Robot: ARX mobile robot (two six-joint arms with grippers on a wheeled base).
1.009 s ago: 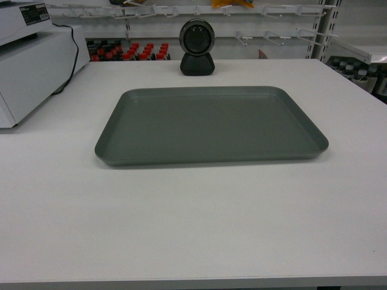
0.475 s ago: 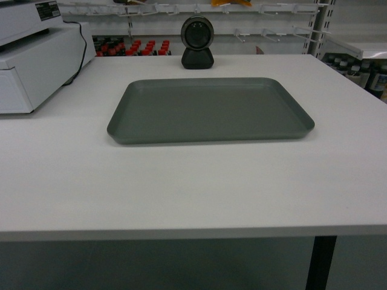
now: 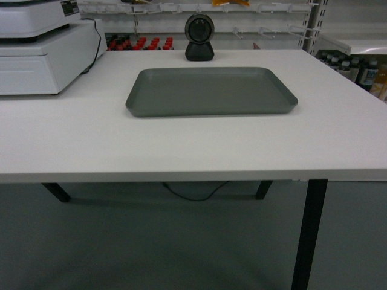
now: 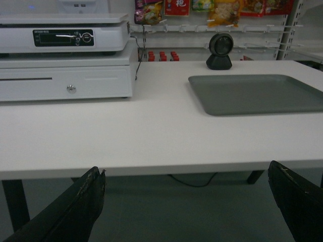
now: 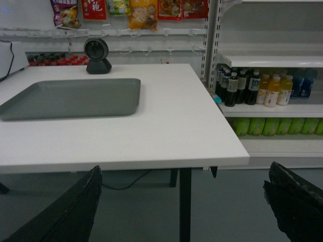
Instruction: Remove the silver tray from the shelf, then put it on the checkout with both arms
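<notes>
While the silver tray (image 3: 211, 90) lies crosswise, far on the checkout (image 3: 181, 151), left gripper (image 4: 186, 201) and right gripper (image 5: 184, 201) hang wide apart, empty, equally near.

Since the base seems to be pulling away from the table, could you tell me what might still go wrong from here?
1. The silver tray already lies flat on the checkout, so little threatens it; a bump against the table's dark leg could jolt it.
2. Both grippers are open below the table edge, the left fingers and right fingers low; raising them carelessly might catch the edge.
3. The bottles on the shelving stand far back on the right.
</notes>
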